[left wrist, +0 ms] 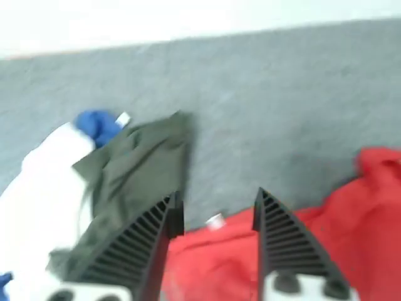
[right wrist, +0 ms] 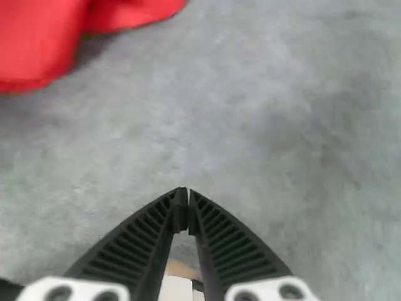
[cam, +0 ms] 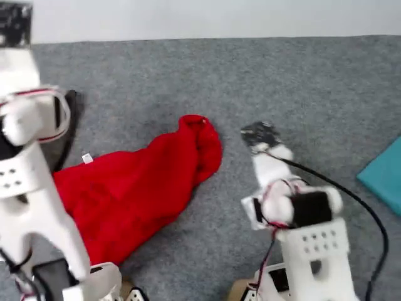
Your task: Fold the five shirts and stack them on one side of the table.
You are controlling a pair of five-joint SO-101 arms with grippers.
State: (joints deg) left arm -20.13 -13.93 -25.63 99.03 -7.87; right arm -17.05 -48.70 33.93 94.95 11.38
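A red shirt (cam: 135,191) lies crumpled on the grey table (cam: 250,81), left of centre. My left gripper (left wrist: 216,207) is open above the shirt's edge (left wrist: 351,232), with a white tag (left wrist: 215,221) between the fingers. Beyond it lie a dark olive shirt (left wrist: 135,169), a white shirt (left wrist: 44,188) and a bit of blue cloth (left wrist: 97,124). My right gripper (right wrist: 182,200) is shut with nothing in it, hovering over bare table just right of the red shirt (right wrist: 56,31). In the high view the right gripper (cam: 260,135) points nearly straight down at the table.
A teal shirt (cam: 385,175) lies at the right edge of the table. A black cable (cam: 351,194) runs from the right arm toward the front right. The left arm's white body (cam: 31,182) stands over the table's left side. A pale wall borders the far edge.
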